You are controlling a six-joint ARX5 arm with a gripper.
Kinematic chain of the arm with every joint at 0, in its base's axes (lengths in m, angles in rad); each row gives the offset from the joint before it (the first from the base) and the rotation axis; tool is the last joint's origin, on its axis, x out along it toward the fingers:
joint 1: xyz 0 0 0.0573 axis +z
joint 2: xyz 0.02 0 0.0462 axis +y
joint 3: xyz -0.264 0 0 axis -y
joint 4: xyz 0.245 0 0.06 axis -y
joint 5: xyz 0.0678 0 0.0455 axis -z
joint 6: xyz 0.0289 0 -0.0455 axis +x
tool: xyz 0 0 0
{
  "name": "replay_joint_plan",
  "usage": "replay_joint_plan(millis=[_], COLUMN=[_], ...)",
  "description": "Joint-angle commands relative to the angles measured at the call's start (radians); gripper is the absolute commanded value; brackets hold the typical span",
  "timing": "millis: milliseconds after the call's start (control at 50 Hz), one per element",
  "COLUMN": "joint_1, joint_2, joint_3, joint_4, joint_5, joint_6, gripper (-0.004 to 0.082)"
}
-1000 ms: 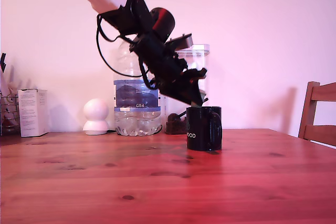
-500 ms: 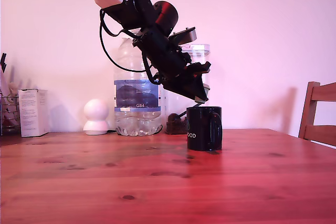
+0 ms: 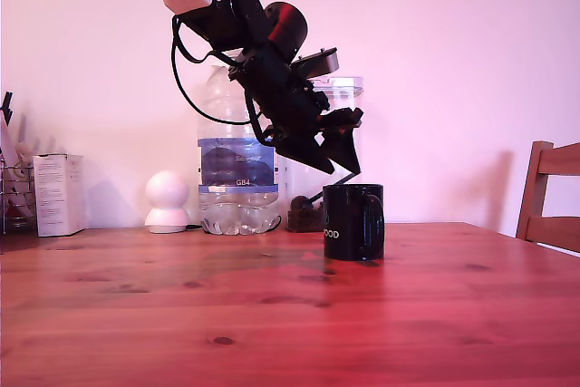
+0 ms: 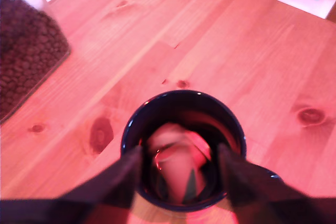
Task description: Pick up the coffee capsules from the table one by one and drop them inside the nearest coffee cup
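Black mug stands on the reddish wooden worktop, handle toward the camera in the exterior view. Gripper hangs just above the mug's rim, fingers spread apart and empty. Inside the mug lies a pale capsule, blurred. Behind the mug: water bottle, white ball-shaped gadget.

both views carry a strong pink-red cast; the wrist view is softly blurred, the exterior wall evenly bright, shadows faint.
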Motion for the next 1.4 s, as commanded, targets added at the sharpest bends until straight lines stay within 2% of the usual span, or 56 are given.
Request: replay_joint_plan(millis=[0,100,180,280,380,460,520,680,820,980,1180,1280,1380], joint_1=[-0.005,-0.005,-0.005,-0.006,-0.01,-0.011,-0.012,-0.013,-0.013,-0.003,0.019,0.036,0.058], joint_2=[0.025,0.025,0.024,0.022,0.009,-0.005,-0.018,-0.06,-0.132,-0.254,-0.46,-0.569,-0.671], joint_3=[-0.003,-0.003,-0.003,-0.003,-0.003,-0.003,-0.003,-0.021,-0.104,-0.289,-0.6,-0.745,-0.873], joint_4=[0.005,0.008,0.012,0.028,0.045,0.045,0.044,0.06,0.118,0.22,0.401,0.455,0.489], joint_5=[0.0,0.0,0.002,0.008,0.019,0.021,0.022,0.074,0.072,0.066,0.025,-0.003,-0.011], joint_6=[0.004,0.003,0.004,0.003,0.003,0.003,0.003,0.004,0.003,-0.01,-0.04,-0.051,-0.076], gripper=[0.0637,0.0629,0.0551,0.0348,0.0094,-0.0013,-0.0024,-0.0024,-0.0024,-0.0024,-0.0024,-0.0024,-0.0024])
